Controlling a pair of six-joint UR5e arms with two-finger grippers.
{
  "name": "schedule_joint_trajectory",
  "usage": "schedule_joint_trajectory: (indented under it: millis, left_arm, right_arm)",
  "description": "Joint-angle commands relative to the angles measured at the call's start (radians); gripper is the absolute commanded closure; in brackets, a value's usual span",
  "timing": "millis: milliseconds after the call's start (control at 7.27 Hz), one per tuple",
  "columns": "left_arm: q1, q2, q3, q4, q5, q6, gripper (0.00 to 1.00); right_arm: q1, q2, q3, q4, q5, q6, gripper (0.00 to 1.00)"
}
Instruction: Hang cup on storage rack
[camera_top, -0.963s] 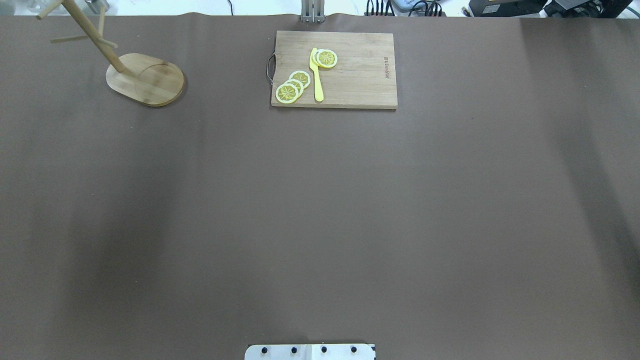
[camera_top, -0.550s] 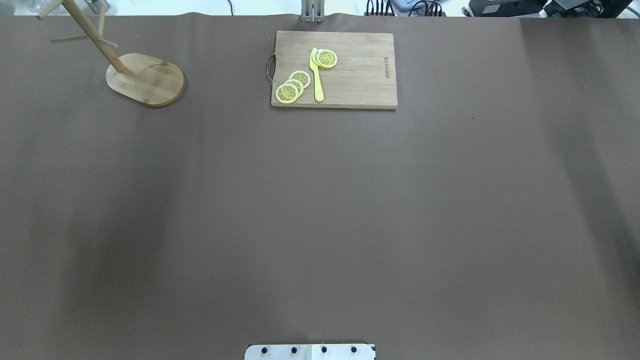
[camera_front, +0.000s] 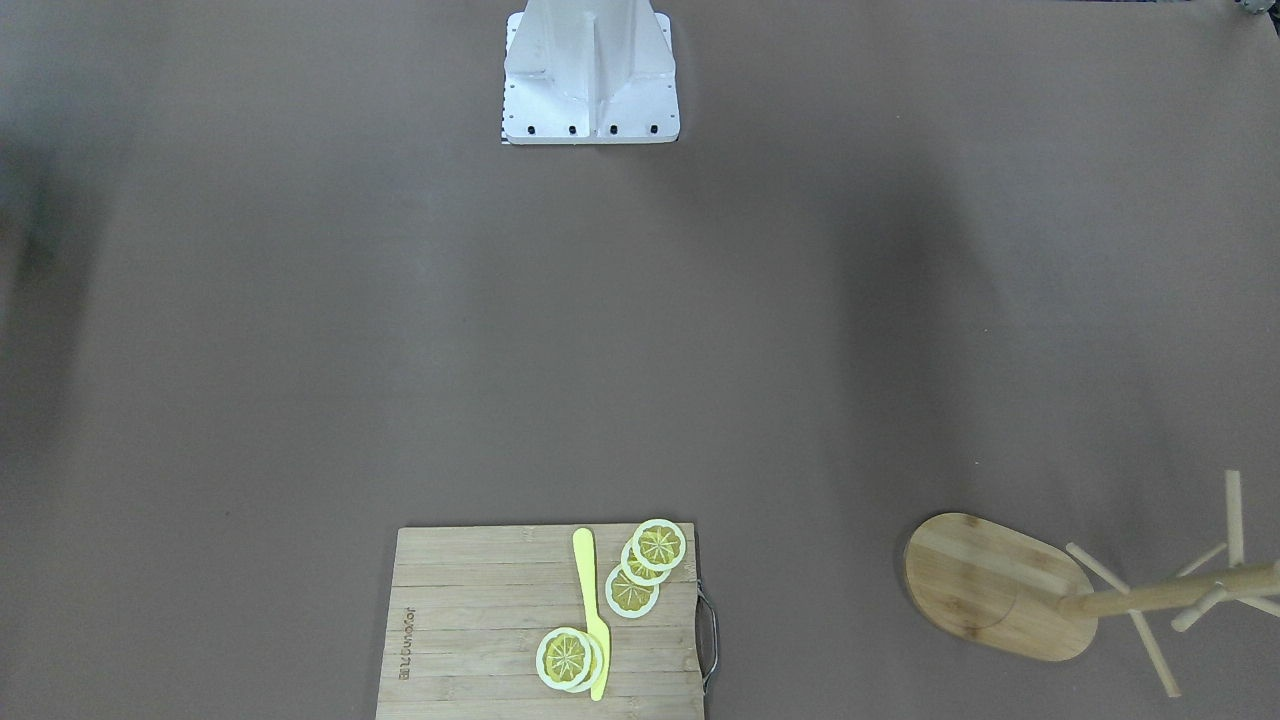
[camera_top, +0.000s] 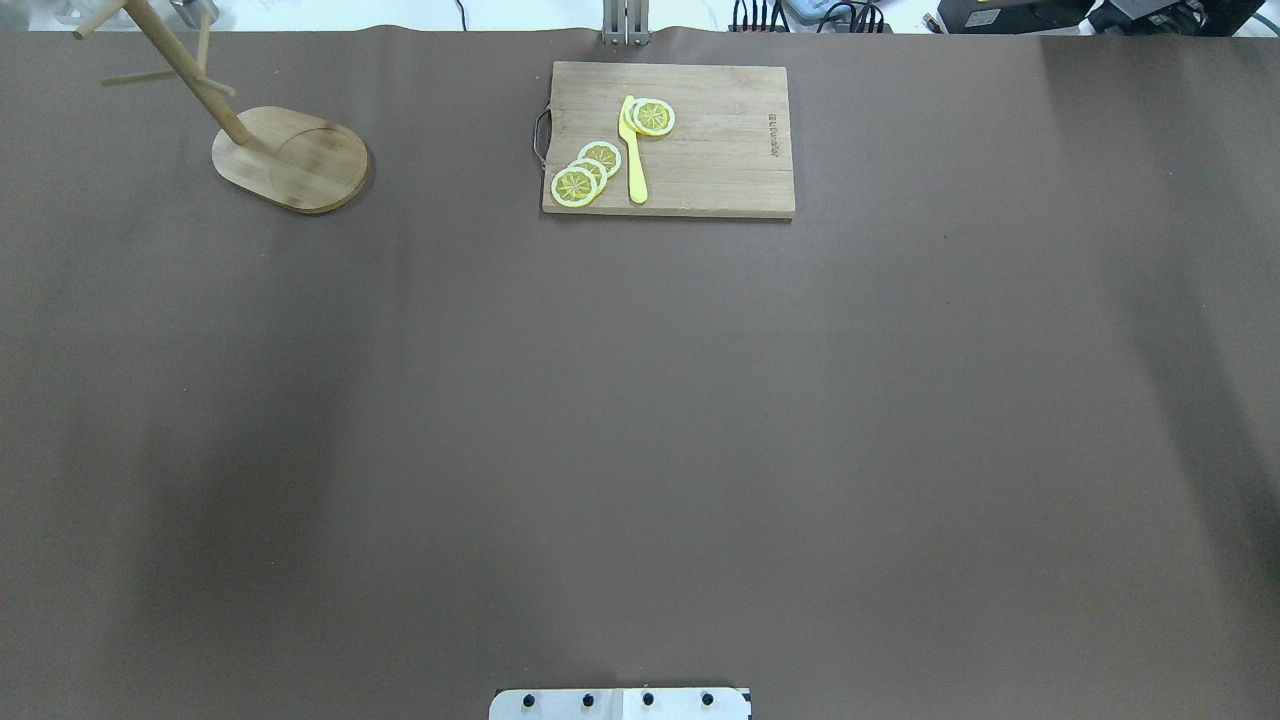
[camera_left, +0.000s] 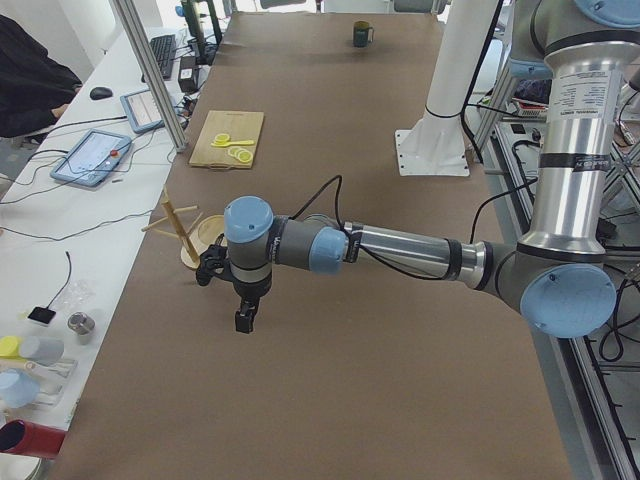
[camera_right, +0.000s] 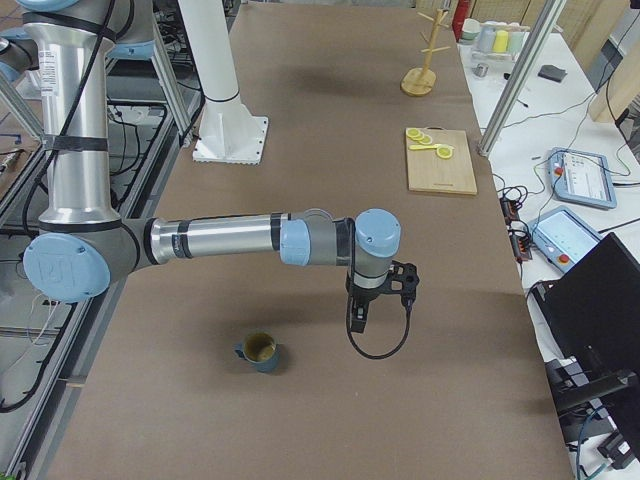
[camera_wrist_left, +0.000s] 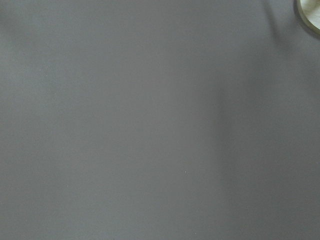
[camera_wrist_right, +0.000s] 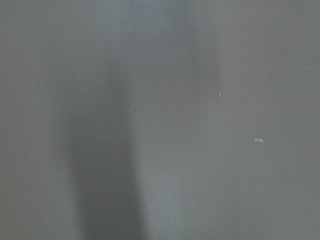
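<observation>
The dark teal cup (camera_right: 260, 351) stands upright on the brown table at the robot's right end, its yellowish inside showing; it is small and far off as the cup (camera_left: 361, 34) in the exterior left view. The bamboo storage rack (camera_top: 290, 158) stands at the far left corner, also seen as the rack (camera_front: 1000, 585) and the rack (camera_left: 185, 235). My right gripper (camera_right: 357, 318) hangs above the table, apart from the cup. My left gripper (camera_left: 243, 320) hangs close to the rack's base. Both show only in side views, so I cannot tell whether they are open or shut.
A bamboo cutting board (camera_top: 720, 150) with lemon slices (camera_top: 585, 172) and a yellow knife (camera_top: 633, 150) lies at the far middle. The robot's white base (camera_front: 590, 75) stands at the near edge. A side table with tablets (camera_left: 95, 155) and cables runs beyond the far edge.
</observation>
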Motion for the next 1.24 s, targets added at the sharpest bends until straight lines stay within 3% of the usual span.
schedule_joint_trajectory:
  millis: [0,413,826,1101]
  left_arm:
    - [0.0,-0.001,0.0,0.0,0.001,0.0,0.01]
    - [0.0,0.001,-0.002,0.0,0.001,0.0,0.01]
    - [0.0,-0.001,-0.003,0.0,0.0,0.0,0.01]
    - [0.0,-0.001,0.0,0.0,0.0,0.0,0.01]
  right_arm:
    - [0.001,-0.224,0.074,0.225,0.019,-0.01,0.0]
    - [0.001,-0.351,0.063,0.264,0.039,-0.193,0.0]
    - [0.0,-0.322,-0.058,0.274,0.037,-0.221,0.0]
    - [0.0,-0.326,-0.069,0.267,0.042,-0.221,0.0]
